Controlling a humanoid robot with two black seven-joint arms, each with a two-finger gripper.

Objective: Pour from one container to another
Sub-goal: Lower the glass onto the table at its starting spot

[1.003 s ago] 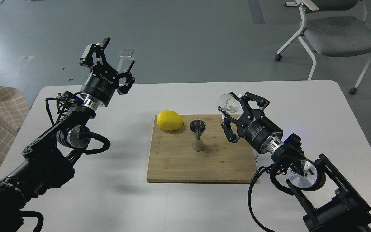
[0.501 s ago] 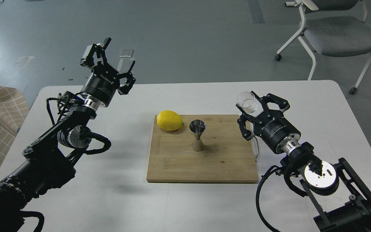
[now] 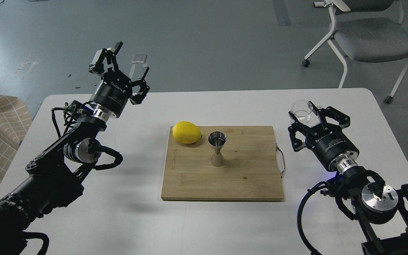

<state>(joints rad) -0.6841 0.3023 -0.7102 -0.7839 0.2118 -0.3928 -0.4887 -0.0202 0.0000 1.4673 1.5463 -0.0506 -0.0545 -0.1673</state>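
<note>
Two black arms reach up into your view over a white table [image 3: 133, 226], one from each lower corner. Nearest you, between the arms, a square bamboo cutting board [image 3: 193, 180] lies flat on the table, with a thin metal handle [image 3: 281, 161] on the edge facing your right claw.

Your right claw [image 3: 308, 118] sits just off that handled edge, above bare table, and its fingers are pinching a small clear glass cup [image 3: 302, 110] with a thick base. The cup is held upright, mouth up, at the tip of the claw. You cannot tell whether anything is in it.

Well to the left of that claw, near the middle of the board, a shiny steel jigger [image 3: 217, 148] stands upright on one cone, its open top facing up. It is apart from the cup and from both claws. Just beyond and left of the jigger, a yellow lemon [image 3: 187, 132] rests at the far left corner of the board, close to the jigger without touching it.

Your left claw [image 3: 126, 58] is raised high past the table's far left edge, fingers spread wide and holding nothing, well apart from the lemon.

Farthest off, beyond your right claw, a grey chair [image 3: 370, 39] stands on the grey floor [image 3: 207, 42].
</note>
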